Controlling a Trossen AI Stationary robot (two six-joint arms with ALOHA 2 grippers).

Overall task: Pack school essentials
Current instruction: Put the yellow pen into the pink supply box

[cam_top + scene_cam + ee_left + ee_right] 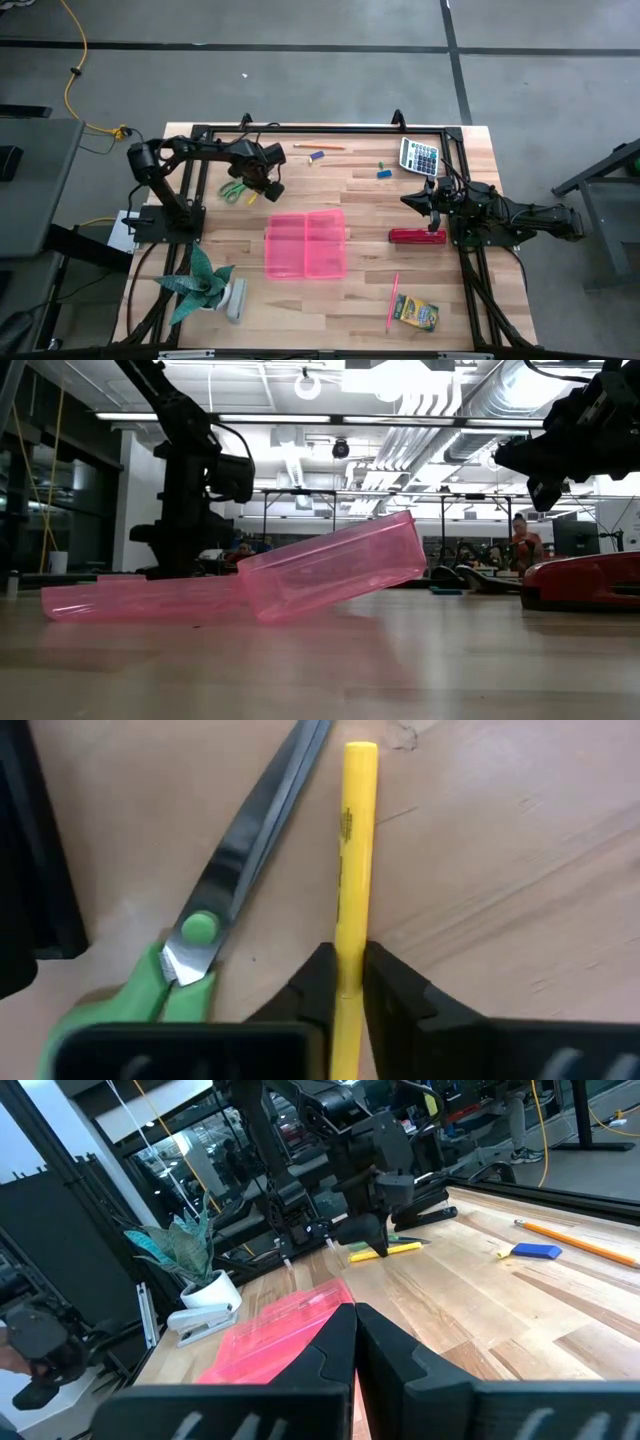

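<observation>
My left gripper (262,186) stands at the table's left far part, shut on a yellow pen (357,840). Green-handled scissors (215,910) lie flat on the wood right beside that pen. An open pink plastic box (305,243) lies mid-table, one half tilted up in the low view (335,565). My right gripper (355,1325) is shut and hovers above the table's right side near a red stapler (417,236), touching nothing. A crayon box (415,312) and a pink pencil (392,300) lie near the front edge. An orange pencil (318,147) and small blue (383,174) and green (380,163) erasers lie near the far edge. My left gripper pinches the yellow pen's shaft (347,955) between its two fingers (318,982), coming from above and pointing down, across the pen. A long stretch of the pen sticks out ahead of the fingers. The pen lies about level, low over the wood; whether it is lifted clear I cannot tell.
A calculator (420,157) lies at the far right, and another blue eraser (317,155) by the orange pencil. A potted plant (205,285) and a white stapler (235,300) stand at the near left. Bare wood shows between the pink box and the far edge.
</observation>
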